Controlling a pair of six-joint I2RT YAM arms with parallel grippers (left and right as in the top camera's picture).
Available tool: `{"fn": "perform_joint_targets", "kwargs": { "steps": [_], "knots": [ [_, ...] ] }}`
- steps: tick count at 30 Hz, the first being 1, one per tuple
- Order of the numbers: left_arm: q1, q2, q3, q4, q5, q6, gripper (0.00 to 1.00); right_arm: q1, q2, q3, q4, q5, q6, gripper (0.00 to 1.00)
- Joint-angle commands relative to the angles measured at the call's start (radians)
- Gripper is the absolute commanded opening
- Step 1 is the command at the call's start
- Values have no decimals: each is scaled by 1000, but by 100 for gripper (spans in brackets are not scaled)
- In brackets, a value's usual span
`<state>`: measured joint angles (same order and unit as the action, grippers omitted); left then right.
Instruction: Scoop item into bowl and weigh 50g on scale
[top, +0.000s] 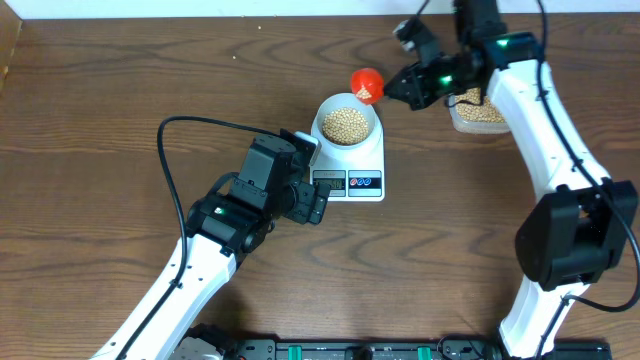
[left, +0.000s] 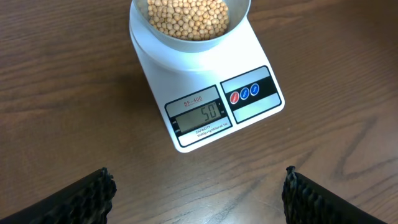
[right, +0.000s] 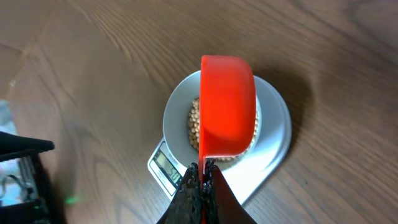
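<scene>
The pale bowl (top: 347, 124) full of tan beans (top: 346, 123) stands on the white scale (top: 352, 182). In the left wrist view the scale's display (left: 202, 114) reads 50 and the bowl (left: 189, 25) sits at the top. My right gripper (right: 203, 176) is shut on the handle of the red scoop (right: 227, 104), held above the bowl (right: 176, 115); overhead the scoop (top: 366, 84) is just beyond the bowl's far right rim. My left gripper (left: 198, 190) is open and empty, well above the table in front of the scale.
A clear plastic tub of beans (top: 478, 112) stands at the back right, partly under the right arm. The left arm (top: 240, 215) lies left of the scale. The rest is bare wooden table (top: 120, 90).
</scene>
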<state>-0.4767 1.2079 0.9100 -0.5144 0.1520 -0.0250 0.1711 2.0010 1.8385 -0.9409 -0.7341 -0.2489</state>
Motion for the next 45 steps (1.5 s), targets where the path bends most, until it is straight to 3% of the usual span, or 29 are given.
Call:
{"fn": "perform_joint_targets", "kwargs": {
  "steps": [1, 13, 19, 33, 39, 45],
  "knots": [
    [4, -6, 1, 0, 5, 10, 88, -75, -46, 7, -22, -135, 9, 1],
    [4, -6, 1, 0, 5, 10, 88, -344, -102, 7, -150, -133, -21, 1],
    [4, -6, 1, 0, 5, 10, 88, -401, -121, 7, -186, 147, 34, 1],
    [4, -6, 1, 0, 5, 10, 88, -140, -119, 6, -177, 1044, 227, 1],
    [4, -6, 1, 0, 5, 10, 88, -56, -118, 6, -174, 1201, 243, 1],
    [4, -6, 1, 0, 5, 10, 88, -53, -118, 6, -174, 1194, 261, 1]
  ]
}}
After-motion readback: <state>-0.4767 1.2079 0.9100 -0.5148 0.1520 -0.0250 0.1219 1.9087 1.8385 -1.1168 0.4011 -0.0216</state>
